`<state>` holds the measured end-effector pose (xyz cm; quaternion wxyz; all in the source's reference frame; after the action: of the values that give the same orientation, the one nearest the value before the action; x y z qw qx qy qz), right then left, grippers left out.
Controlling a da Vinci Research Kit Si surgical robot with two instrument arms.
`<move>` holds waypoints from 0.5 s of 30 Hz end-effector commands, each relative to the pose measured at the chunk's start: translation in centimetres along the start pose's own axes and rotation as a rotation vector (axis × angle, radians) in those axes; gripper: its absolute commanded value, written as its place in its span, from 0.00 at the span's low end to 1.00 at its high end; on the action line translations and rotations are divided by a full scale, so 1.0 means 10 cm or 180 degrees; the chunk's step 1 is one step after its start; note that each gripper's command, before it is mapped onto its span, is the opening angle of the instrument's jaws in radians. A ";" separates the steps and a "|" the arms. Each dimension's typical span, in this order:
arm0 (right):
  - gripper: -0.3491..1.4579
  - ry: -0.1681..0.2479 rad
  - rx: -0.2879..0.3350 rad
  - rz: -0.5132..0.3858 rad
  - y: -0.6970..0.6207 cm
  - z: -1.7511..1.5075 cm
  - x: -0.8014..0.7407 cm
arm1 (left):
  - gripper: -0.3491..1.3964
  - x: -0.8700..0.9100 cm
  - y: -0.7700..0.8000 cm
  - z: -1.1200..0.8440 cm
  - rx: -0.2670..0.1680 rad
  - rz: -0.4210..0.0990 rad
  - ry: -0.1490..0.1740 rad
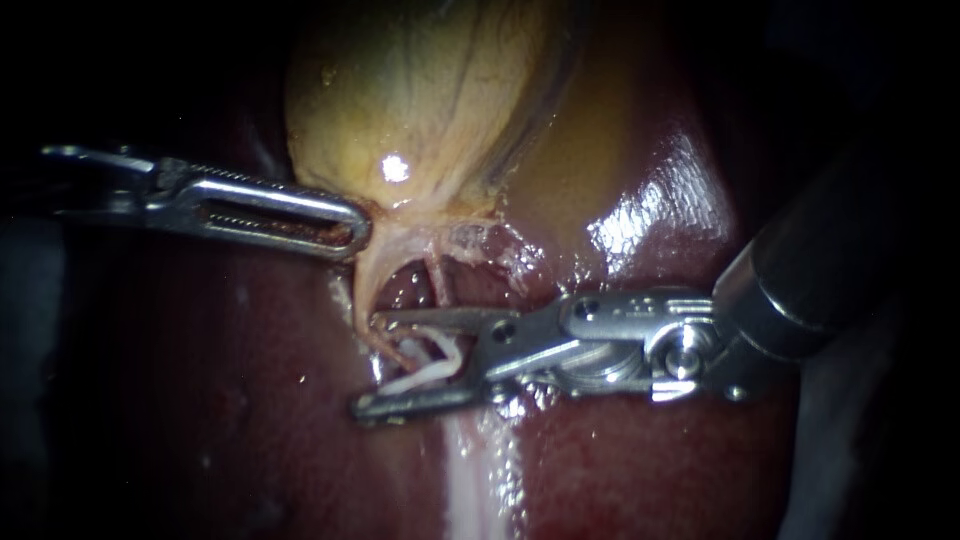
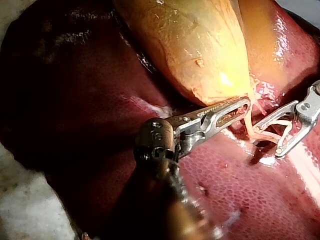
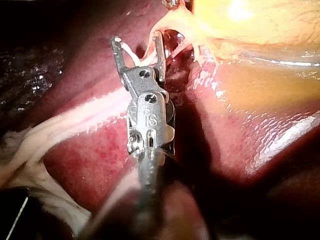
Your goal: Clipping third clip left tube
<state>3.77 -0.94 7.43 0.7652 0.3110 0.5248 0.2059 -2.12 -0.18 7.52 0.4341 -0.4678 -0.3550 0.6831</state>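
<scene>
1. Jaws of my right instrument (image 1: 368,365) stand wide apart, with a white clip (image 1: 435,368) seated between them and touching both
2. Between those jaws passes the left tube (image 1: 362,290), which comes down from the neck of the gallbladder (image 1: 420,90)
3. My left instrument (image 1: 352,228) has its jaws pressed together on that neck, just beside the tube
4. Under both instruments lies the glossy liver (image 1: 200,400)

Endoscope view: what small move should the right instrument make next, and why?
Probably ease the right instrument slightly further over the tube, then close. Its jaws stand wide apart with the white clip seated between them, and the left tube seems to lie only just inside the clip's mouth. The left instrument grips the gallbladder at its neck.
</scene>
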 end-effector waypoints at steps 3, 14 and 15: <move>0.47 0.0000 -0.0002 0.0001 0.000 0.000 0.000 | 0.00 0.000 0.000 0.000 0.0000 0.0001 0.0000; 0.47 -0.0002 0.0005 0.0002 0.007 -0.003 -0.003 | 0.00 0.000 0.001 0.000 0.0001 0.0000 0.0001; 0.47 -0.0002 0.0006 0.0002 0.008 -0.004 -0.003 | 0.00 0.000 0.001 0.000 0.0001 0.0000 0.0001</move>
<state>3.72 -0.89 7.51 0.7651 0.3120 0.5245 0.2053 -2.12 -0.19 7.51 0.4343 -0.4678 -0.3549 0.6830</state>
